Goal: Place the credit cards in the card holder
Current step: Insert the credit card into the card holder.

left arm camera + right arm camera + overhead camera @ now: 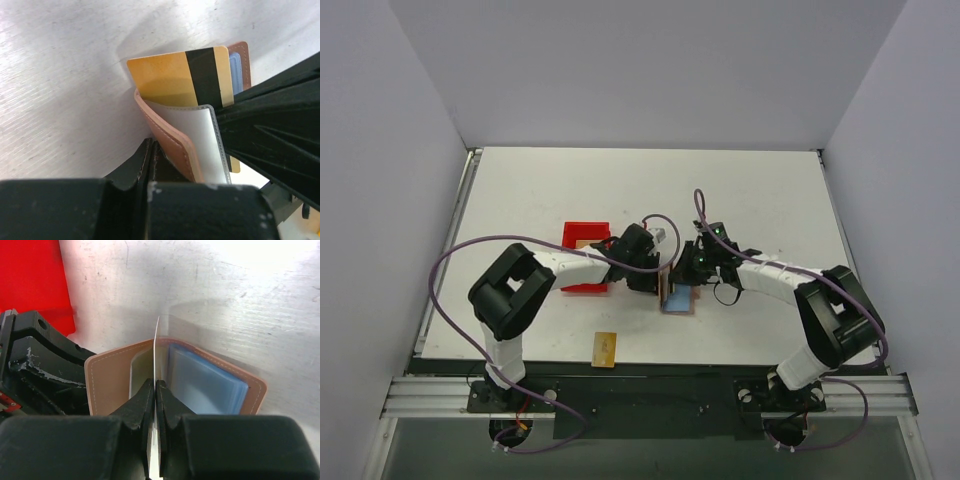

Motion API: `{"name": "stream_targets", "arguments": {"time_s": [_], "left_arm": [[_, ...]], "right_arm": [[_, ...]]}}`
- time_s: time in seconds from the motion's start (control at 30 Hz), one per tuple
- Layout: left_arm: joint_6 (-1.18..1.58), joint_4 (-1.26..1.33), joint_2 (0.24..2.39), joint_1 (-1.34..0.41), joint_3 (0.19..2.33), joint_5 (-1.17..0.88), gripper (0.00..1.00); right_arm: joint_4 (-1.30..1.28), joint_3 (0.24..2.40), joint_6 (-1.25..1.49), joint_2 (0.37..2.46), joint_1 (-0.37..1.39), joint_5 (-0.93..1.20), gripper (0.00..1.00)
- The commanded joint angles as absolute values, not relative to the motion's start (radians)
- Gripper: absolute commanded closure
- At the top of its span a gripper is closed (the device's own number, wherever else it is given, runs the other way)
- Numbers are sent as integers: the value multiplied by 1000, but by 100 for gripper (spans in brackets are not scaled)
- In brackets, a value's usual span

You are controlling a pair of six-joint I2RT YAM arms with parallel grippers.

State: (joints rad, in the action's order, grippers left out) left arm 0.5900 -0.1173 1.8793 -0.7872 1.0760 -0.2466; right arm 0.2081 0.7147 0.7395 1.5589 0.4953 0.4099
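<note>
Left tool (150,152) clamps the brown leather card holder (167,137) open so the right tool (156,390), pinching a gold-yellow striped card (170,75), can pocket it.

Overhead view, wrist views close on wallet (110,385)

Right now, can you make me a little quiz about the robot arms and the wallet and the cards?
1. True or false: the right gripper pinches a credit card at the open card holder.
2. What colour is the bin beside the left arm? A blue, B red, C green.
3. How many cards lie by themselves on the table near the arm bases?

Key: 1 true. 2 B. 3 one, the loose card.
</note>
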Motion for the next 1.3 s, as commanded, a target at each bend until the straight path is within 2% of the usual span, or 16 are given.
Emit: {"name": "stream_targets", "arguments": {"time_s": [0.0,0.47,0.93,1.27], "left_arm": [[523,-256,1856,-781,1117,-108,100],[511,-287,1815,-747,1108,-71,100],[561,-144,1836,-755,1002,-242,100],[686,110,1937,-808,983,-406,100]], "right_arm": [[216,755,742,1571,541,433,100],[160,788,729,1508,563,451,100],[152,807,730,1520,583,462,100],[114,781,704,1485,578,443,100]]}}
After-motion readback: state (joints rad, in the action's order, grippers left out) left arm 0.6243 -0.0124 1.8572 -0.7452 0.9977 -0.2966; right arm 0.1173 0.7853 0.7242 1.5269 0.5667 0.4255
